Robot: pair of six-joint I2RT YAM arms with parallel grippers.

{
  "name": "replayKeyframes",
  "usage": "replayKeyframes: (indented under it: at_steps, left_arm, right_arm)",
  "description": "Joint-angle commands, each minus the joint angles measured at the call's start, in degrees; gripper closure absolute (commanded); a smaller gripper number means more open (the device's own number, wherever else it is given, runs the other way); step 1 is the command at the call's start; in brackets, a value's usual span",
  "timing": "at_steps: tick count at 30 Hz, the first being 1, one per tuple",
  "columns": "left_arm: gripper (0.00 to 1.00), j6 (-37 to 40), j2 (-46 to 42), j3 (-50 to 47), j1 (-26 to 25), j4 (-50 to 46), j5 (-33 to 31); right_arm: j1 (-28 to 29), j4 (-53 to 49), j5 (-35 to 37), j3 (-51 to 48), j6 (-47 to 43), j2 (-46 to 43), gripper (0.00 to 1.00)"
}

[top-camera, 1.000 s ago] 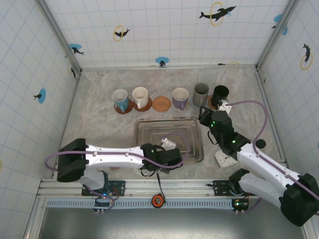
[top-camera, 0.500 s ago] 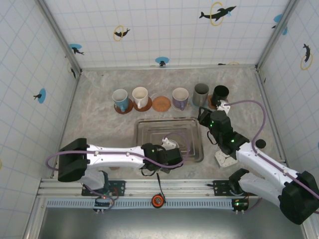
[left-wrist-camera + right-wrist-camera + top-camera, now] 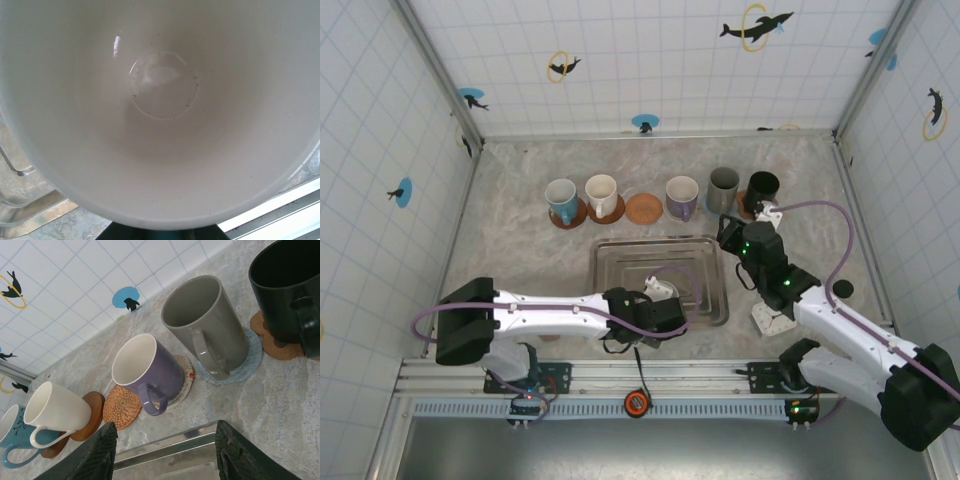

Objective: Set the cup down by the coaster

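White cup (image 3: 659, 287) at the steel tray (image 3: 620, 247), seen from above, your left end effector (image 3: 653, 300) clamped on it, well apart from the bare coaster (image 3: 644, 208). Left wrist looks straight into its bowl. Right wrist: your right end effector (image 3: 165, 440) is half open, empty.

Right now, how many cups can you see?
6. Five stand in a row at the back: blue cup, white cup, purple cup, grey cup, black cup. A second white cup is held in the left hand above the tray. None seem hidden.
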Motion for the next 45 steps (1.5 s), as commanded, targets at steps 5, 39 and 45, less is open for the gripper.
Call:
replayKeyframes:
  at_steps: [5,39,45]
  left_arm:
    - [1.00,0.81,-4.44,2.13,1.09,-1.07,-2.89]
    - [1.00,8.63,-9.09,3.50,13.38,6.64,-4.29]
    - [1.00,10.91,-8.56,4.21,16.69,9.09,-3.84]
  right_arm:
    - [-0.51,1.65,0.22,1.80,0.05,0.22,0.46]
    - [-2.15,1.56,-1.11,1.51,-0.56,0.99,0.46]
    - [-2.77,1.21,-1.46,1.67,-0.88,1.18,0.46]
